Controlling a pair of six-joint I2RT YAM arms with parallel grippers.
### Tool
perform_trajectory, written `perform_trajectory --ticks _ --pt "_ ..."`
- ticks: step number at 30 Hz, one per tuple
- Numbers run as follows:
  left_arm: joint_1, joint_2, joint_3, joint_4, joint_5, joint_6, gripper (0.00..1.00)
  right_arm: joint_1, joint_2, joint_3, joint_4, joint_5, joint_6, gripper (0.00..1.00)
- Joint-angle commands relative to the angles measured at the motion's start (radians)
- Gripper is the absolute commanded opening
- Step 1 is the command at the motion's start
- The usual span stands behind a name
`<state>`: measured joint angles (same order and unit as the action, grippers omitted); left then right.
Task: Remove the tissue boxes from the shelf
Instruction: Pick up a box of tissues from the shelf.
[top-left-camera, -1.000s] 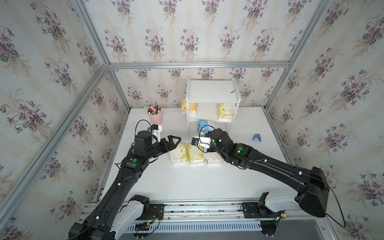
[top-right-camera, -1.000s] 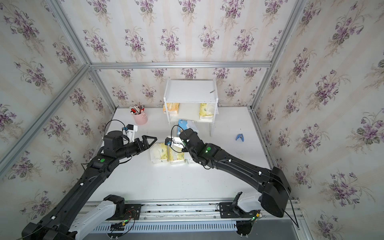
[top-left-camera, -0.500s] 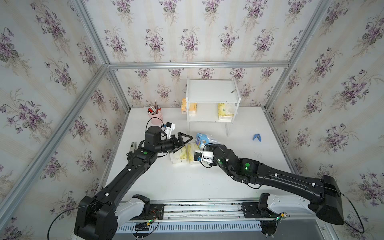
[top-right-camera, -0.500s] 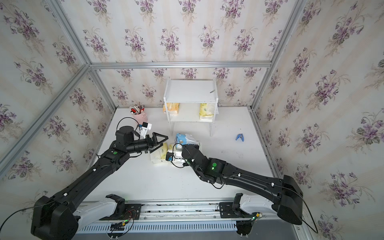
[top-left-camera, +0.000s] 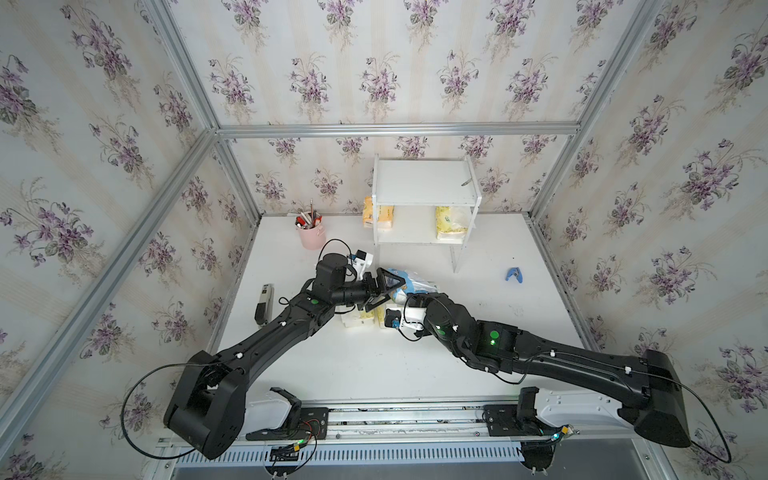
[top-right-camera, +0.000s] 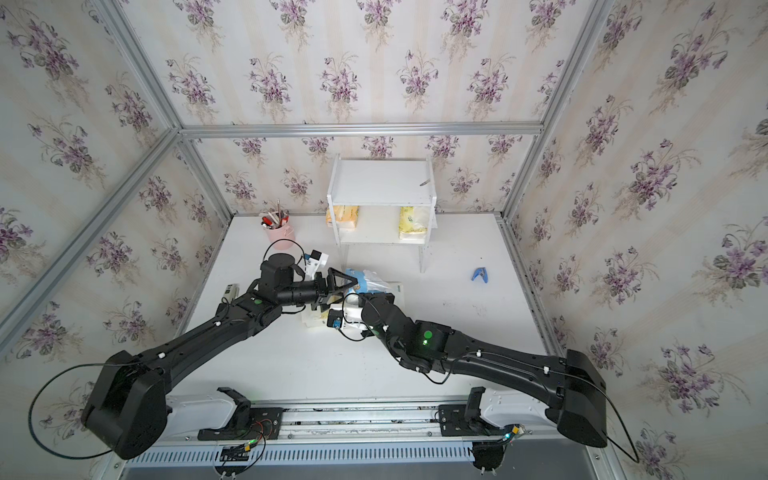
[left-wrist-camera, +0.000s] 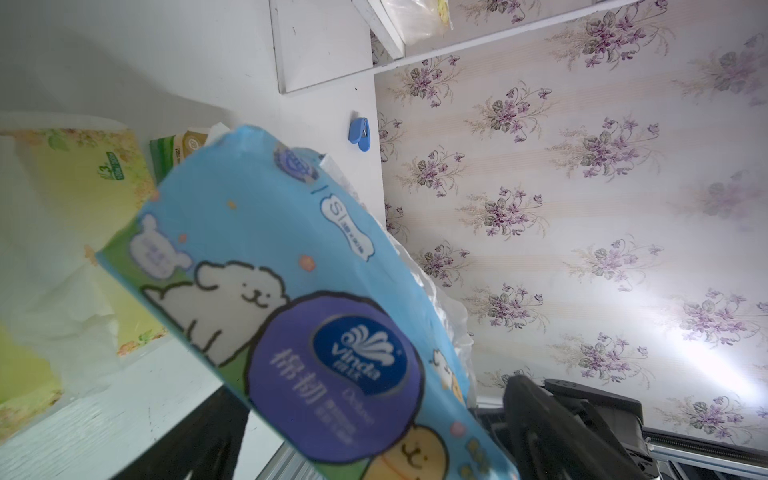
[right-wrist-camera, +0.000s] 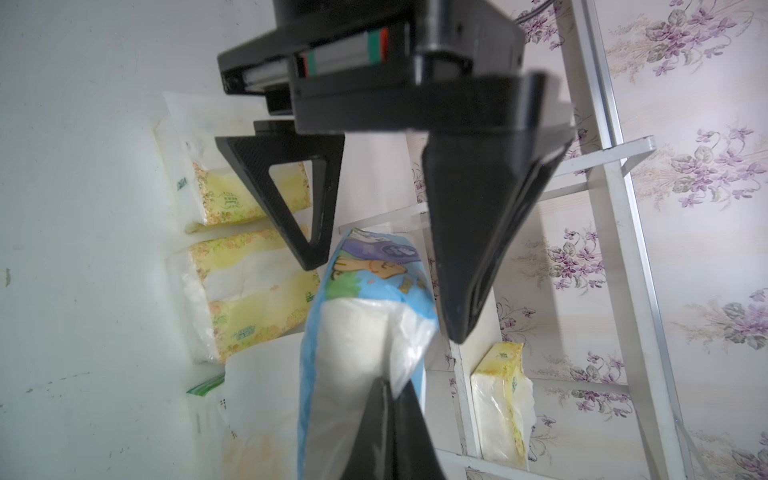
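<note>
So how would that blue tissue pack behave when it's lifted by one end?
Probably soft and floppy: the blue pack bulges, and its loose wrapper bunches where the shut right end effector pinches it. Likely light for its size: that small pinch seems to hold it tilted. The glossy wrapper may slip, so it could sag or swing.

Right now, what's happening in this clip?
The right hand is shut on the wrapper end of the light blue tissue pack, holding it up in front of the shelf. The left hand is open, its jaws on either side of the pack's other end, not closed on it. An orange pack and a yellow-and-white pack sit on the shelf's lower tier. Other packs lie on the table.
</note>
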<state>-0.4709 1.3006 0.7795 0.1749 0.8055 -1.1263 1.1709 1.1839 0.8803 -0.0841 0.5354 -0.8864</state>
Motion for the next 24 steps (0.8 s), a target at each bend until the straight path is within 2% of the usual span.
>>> perform_trajectory --ticks 1,7,16,20,24 --pt "-0.004 0.008 0.005 0.061 -0.008 -0.015 0.95 0.006 -0.009 0.002 0.044 -0.004 0.006 0.0" --pt "-0.004 -0.004 0.0 0.059 -0.034 -0.003 0.88 0.014 -0.01 -0.004 0.033 -0.026 -0.006 0.0" --pt "-0.003 -0.043 0.01 -0.013 -0.068 0.066 0.47 0.018 -0.03 -0.021 0.014 -0.091 -0.017 0.0" --pt "-0.006 -0.081 0.015 -0.073 -0.094 0.12 0.36 0.018 -0.028 -0.021 0.008 -0.125 -0.002 0.13" --pt "-0.004 -0.13 0.022 -0.145 -0.126 0.195 0.32 0.017 -0.047 -0.021 0.025 -0.19 0.02 0.24"
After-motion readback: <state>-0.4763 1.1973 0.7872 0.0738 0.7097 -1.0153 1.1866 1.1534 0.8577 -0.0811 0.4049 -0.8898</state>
